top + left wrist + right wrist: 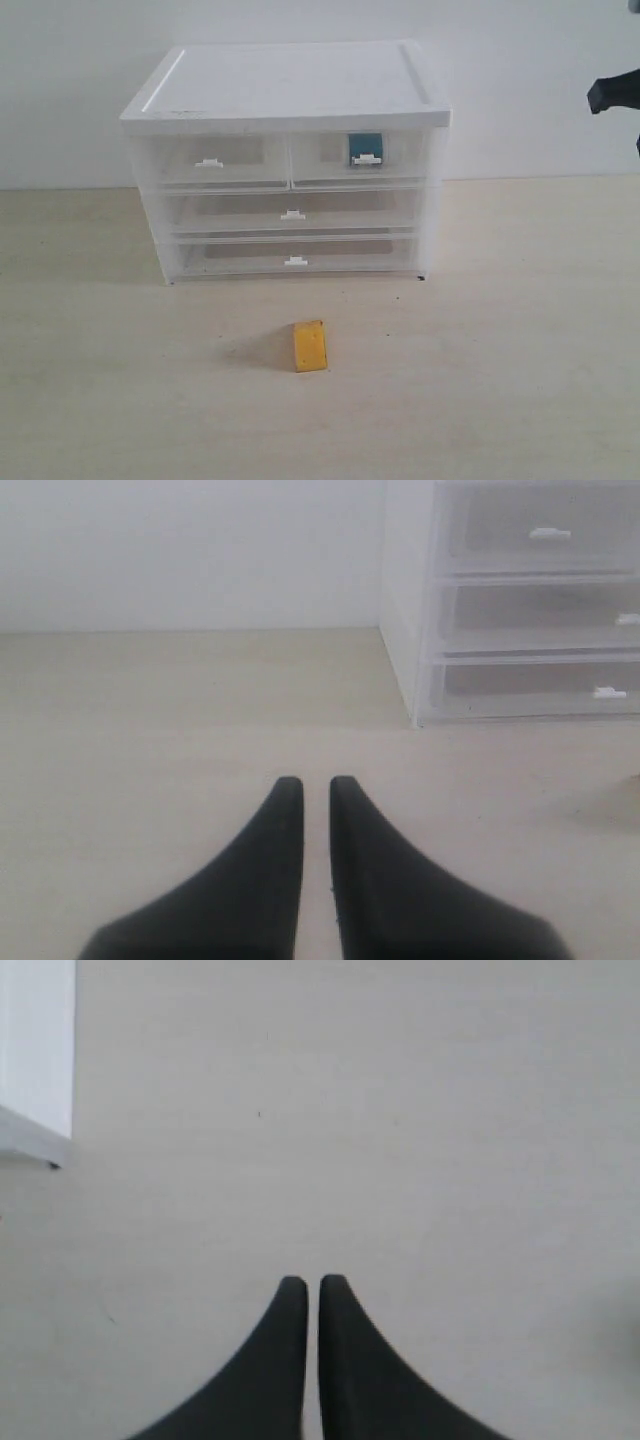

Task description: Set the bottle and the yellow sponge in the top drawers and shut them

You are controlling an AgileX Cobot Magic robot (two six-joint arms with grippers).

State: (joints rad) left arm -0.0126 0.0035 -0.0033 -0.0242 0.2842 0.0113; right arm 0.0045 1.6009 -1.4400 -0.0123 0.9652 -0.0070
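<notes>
Exterior view: the table point(520, 380) lay open in front of the cabinet point(290, 85), upper centre. The top drawers point(215, 160) were shut, the bottle point(366, 148) inside the frame-right one. The yellow sponge point(310, 346) lay lower centre, clear of every edge. The left gripper point(316, 782) and right gripper point(313, 1280) were clenched, empty.

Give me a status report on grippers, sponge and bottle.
Left gripper and right gripper shut, empty. Yellow sponge on table before cabinet. Bottle inside right top drawer, both top drawers shut. Path to sponge clear.
</notes>
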